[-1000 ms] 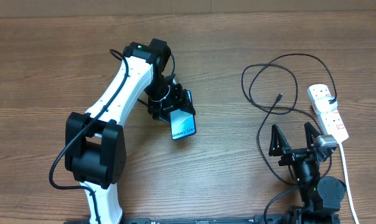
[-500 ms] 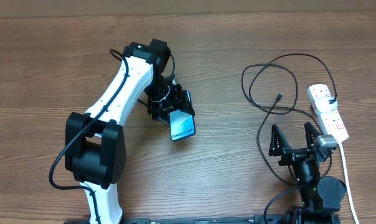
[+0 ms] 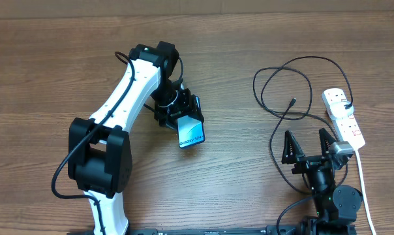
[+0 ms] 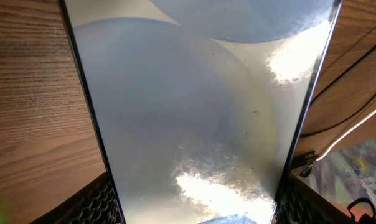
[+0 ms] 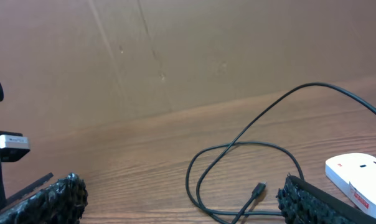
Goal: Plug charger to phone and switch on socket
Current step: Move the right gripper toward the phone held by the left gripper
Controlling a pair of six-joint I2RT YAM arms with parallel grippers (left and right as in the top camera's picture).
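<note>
Phone [image 3: 191, 134]: clamped at one end by the left gripper [image 3: 179, 112], near the middle of the table [image 3: 53, 52], well apart from the cable and the power strip; its blue-teal screen faces up and is tilted, with the "Galaxy" text at the free end
Phone, left wrist view: its glossy face [image 4: 194, 112] fills the frame between the two fingers [image 4: 94, 205]; whether the free end touches the wood cannot be told
Left gripper: closed on the phone's long edges, holding nothing else
Right gripper [image 3: 306, 132]: jaws spread wide and empty, raised well above the right side of the table, just beside the socket [image 3: 344, 117]
Charger [image 3: 310, 94]: lies in loose loops on the right side of the table; its connector tip [image 3: 293, 101] rests free on the wood, just ahead of the right gripper, and shows between that gripper's fingers in the right wrist view [image 5: 259, 188]
Socket: white strip at the far right with its white cord [image 3: 361, 176] running toward the near edge; the switch is too small to read as on or off
Step in hand: by my reading, presenting the phone; the plugging has not begun, and the switch is untouched
Next move calls for: the right gripper to pinch the cable close behind the tip, the left to bring the phone's port end over and hold it steady, and the two to line up squarely before pushing in
Risk: the thin tip may twist in the pinch and miss the port
</note>
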